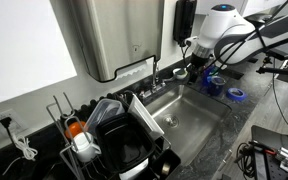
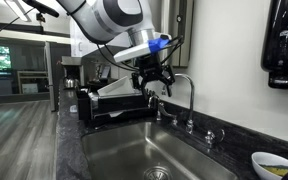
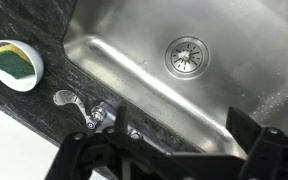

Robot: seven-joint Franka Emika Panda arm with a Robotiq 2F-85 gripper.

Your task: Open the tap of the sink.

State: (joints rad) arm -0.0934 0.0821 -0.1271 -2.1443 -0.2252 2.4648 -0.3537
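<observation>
Closest to the wrist camera are the pincer's two dark fingers [image 3: 74, 160], spread wide with nothing between them: the pincer [image 3: 164, 140] is open. Just beyond them the tap [image 3: 101, 116] stands on the speckled countertop [image 3: 24, 115], at the back rim of the sink [image 3: 124, 70]. Its small lever handle [image 3: 69, 98] reaches out along that rim toward a white bowl [image 3: 36, 78] holding a sponge [image 3: 9, 60].

In an exterior view the pincer [image 2: 152, 88] hangs over the basin edge, just beside the tap's upright arched spout [image 2: 192, 100]. The handles sit lower, on the wall side. So the lever lies below the pincer and toward the wall, with its long axis along the rim. The next move probably calls for a short descent and a shift wallward, so one finger meets the lever rather than the spout.
</observation>
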